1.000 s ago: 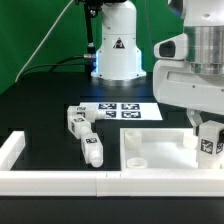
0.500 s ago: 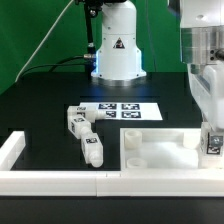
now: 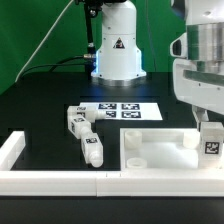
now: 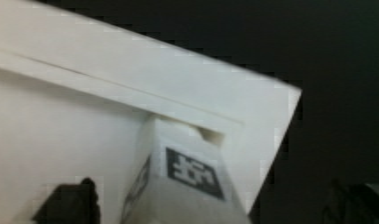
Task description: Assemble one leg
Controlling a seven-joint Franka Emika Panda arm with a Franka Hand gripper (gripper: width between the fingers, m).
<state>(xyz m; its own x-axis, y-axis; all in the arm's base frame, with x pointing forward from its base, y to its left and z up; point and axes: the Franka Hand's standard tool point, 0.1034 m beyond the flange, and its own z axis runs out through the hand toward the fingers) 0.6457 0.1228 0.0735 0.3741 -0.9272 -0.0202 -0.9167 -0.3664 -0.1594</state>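
Note:
A leg [image 3: 211, 141], a stubby white peg with a tag, stands at the corner of the large white panel [image 3: 150, 152] on the exterior view's right. My gripper [image 3: 211, 128] hangs over it with a finger on each side. In the wrist view the leg [image 4: 186, 172] rises from the panel's corner [image 4: 97, 120]. One dark fingertip [image 4: 70, 201] stands apart from the leg, with white panel showing between them. The gripper [image 4: 212, 210] looks open around the leg. Three more legs [image 3: 75, 121] [image 3: 92, 151] lie on the black table to the left of the panel.
The marker board [image 3: 122, 111] lies behind the loose legs. White border rails run along the front [image 3: 60, 181] and at the exterior view's left [image 3: 12, 148]. The robot base [image 3: 117, 50] stands at the back. A green curtain hangs behind.
The hand turned about its upright axis half a second ago and has turned back to its wide side. The leg has stayed at the panel's corner.

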